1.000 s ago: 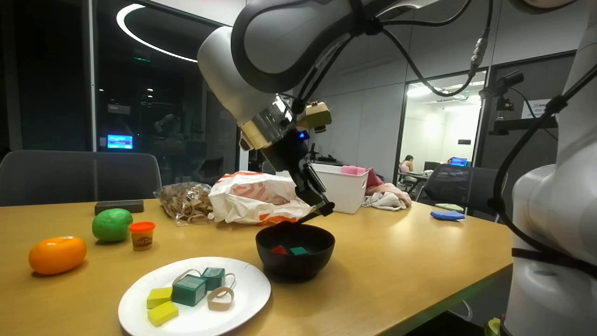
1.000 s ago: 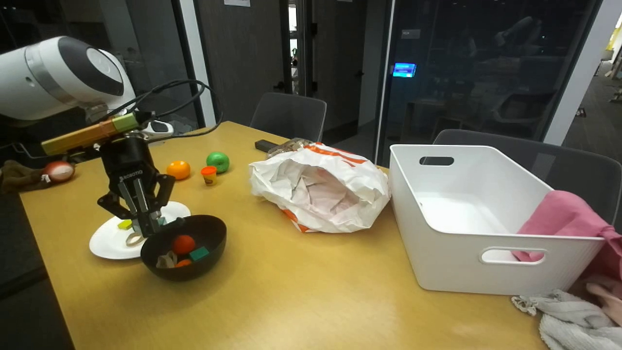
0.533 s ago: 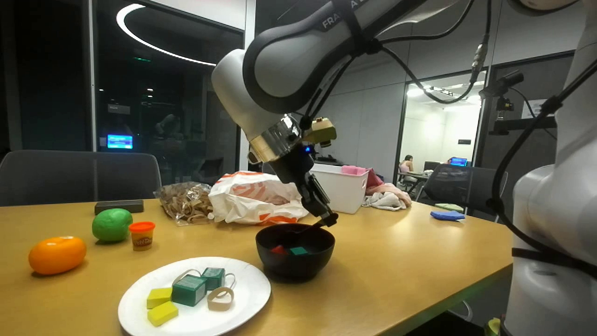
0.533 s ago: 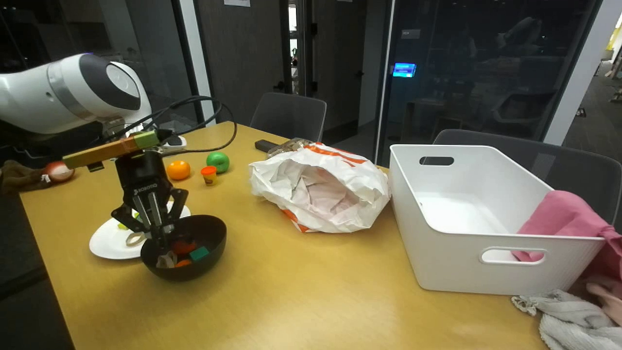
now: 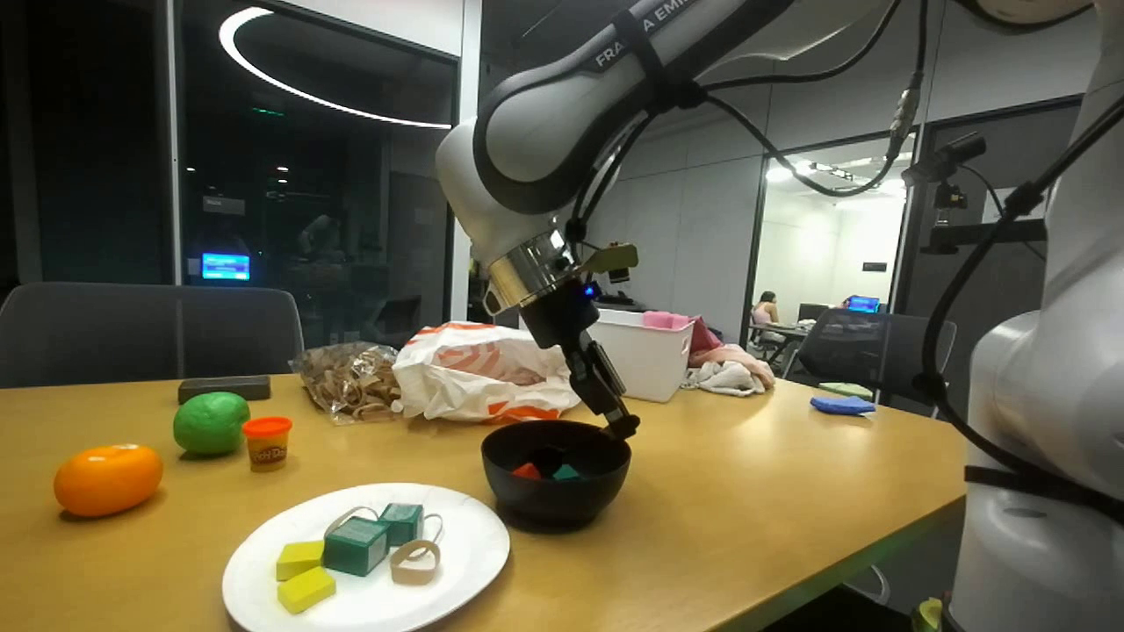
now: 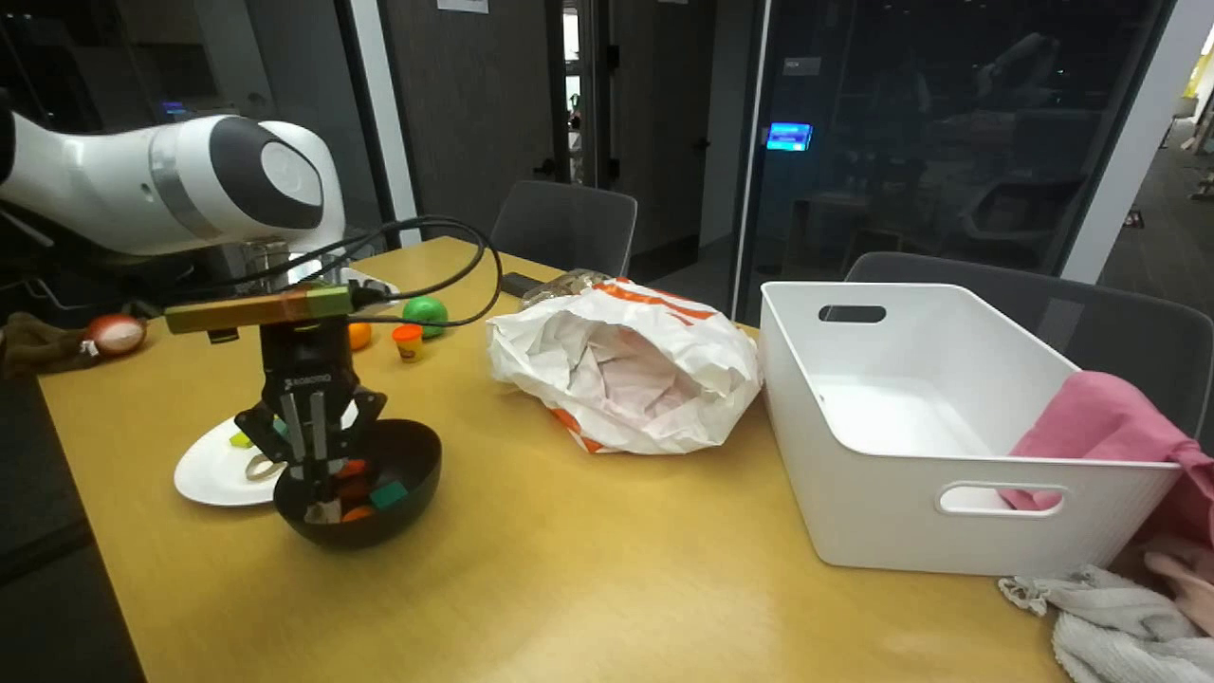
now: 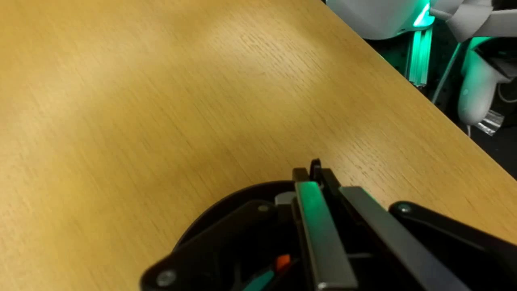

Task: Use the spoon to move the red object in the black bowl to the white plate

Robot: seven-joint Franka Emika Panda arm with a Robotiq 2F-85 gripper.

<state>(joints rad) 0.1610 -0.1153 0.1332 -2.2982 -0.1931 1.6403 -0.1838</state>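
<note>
Red and partly hidden, the object [image 5: 527, 471] lies low in the black bowl [image 5: 562, 502], apart from the fingers [image 7: 321, 230], which pinch the spoon [image 7: 316, 166] narrowly by the rim; in an exterior view, the white plate [image 6: 204, 476] lies between bowl and left edge of the worktop [image 6: 607, 569].

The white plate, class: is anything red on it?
No: in an exterior view, the white plate holds only yellow blocks, green blocks and tan bands.
</note>
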